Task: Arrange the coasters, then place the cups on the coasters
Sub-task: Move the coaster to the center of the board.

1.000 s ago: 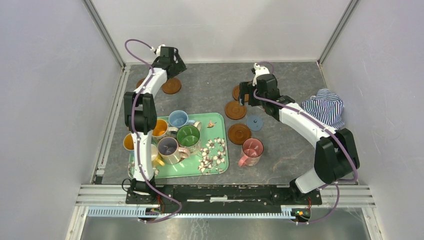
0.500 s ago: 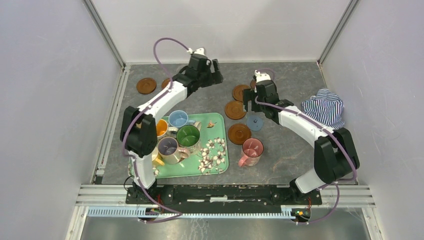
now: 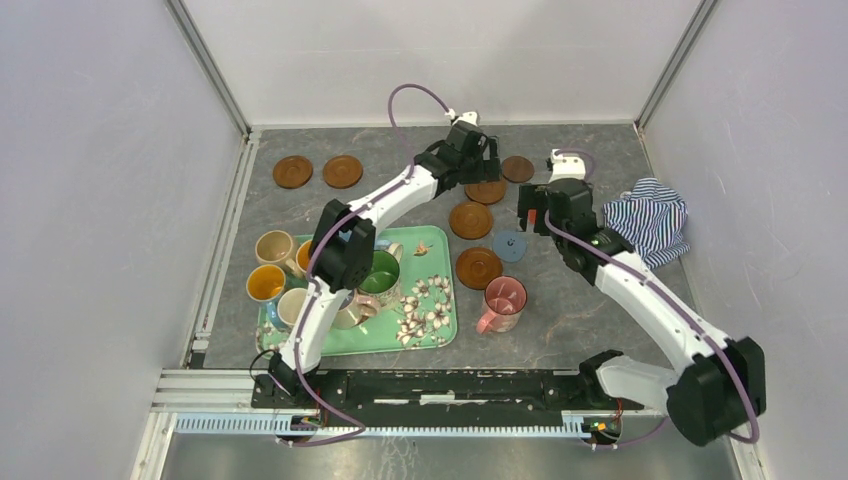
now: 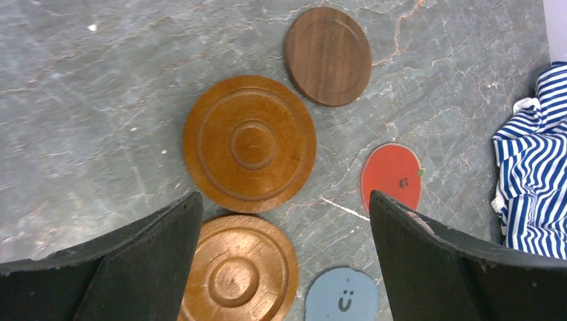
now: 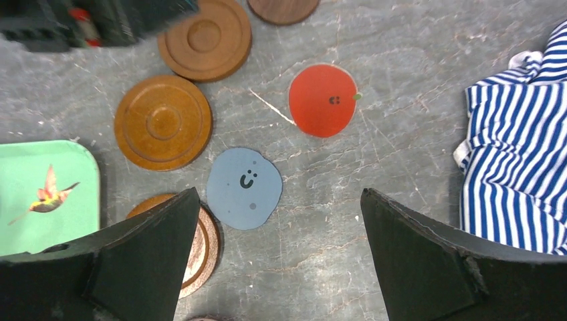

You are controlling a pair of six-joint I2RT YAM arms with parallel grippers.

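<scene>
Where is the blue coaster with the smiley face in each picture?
Top external: the blue smiley coaster lies mid-table, left of the striped cloth.
Left wrist: it is at the bottom edge, right of centre.
Right wrist: it is just left of centre.
Shared landmark: the striped cloth, on the right in every view.

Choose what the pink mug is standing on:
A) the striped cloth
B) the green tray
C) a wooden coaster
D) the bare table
D: the pink mug stands directly on the grey table, next to a wooden coaster but not on it.
</scene>
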